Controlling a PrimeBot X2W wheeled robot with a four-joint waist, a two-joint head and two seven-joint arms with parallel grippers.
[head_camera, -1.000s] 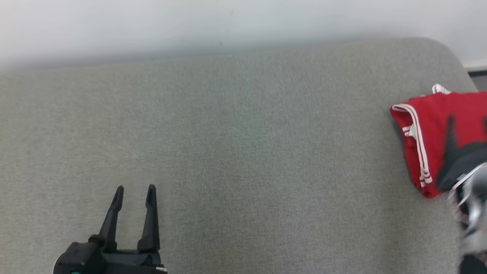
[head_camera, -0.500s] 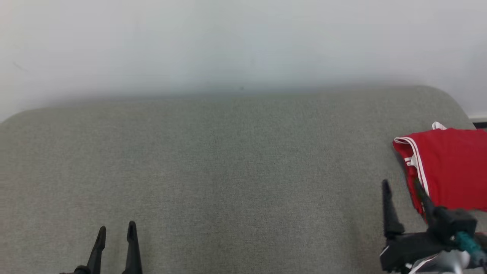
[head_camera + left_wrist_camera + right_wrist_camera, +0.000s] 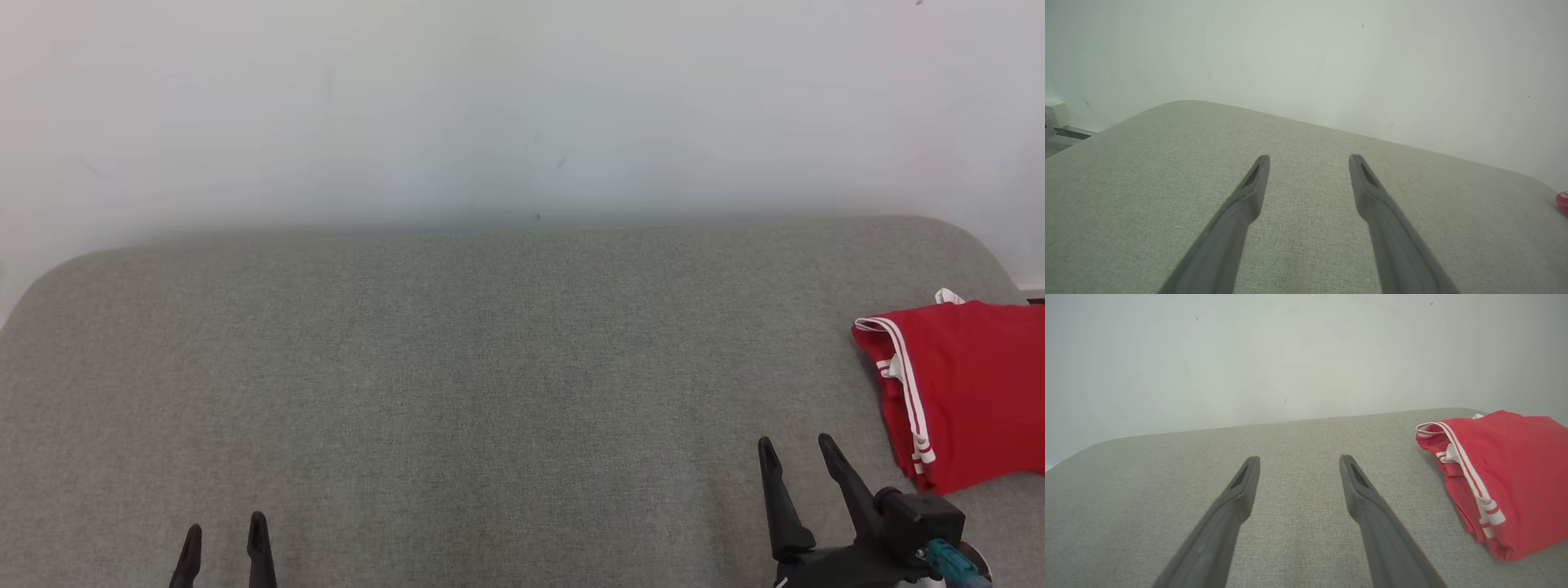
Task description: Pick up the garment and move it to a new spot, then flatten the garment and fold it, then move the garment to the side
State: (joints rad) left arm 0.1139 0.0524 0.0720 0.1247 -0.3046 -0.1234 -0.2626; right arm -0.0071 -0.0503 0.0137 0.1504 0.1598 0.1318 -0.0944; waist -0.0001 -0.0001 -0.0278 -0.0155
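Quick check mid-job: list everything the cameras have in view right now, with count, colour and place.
garment: one, red with white stripes, lying folded over at the right end of the padded surface, partly cut off by the head view's right edge
padded surface: one, grey fabric with rounded corners, spanning the work area
wall: one, pale, behind the surface
boxy object: one, white, past the surface's left end; too little shows to identify
left gripper: one, dark fingers, open, holding nothing, over the surface at lower left
right gripper: one, dark fingers, open, holding nothing, left of the garment and not touching it
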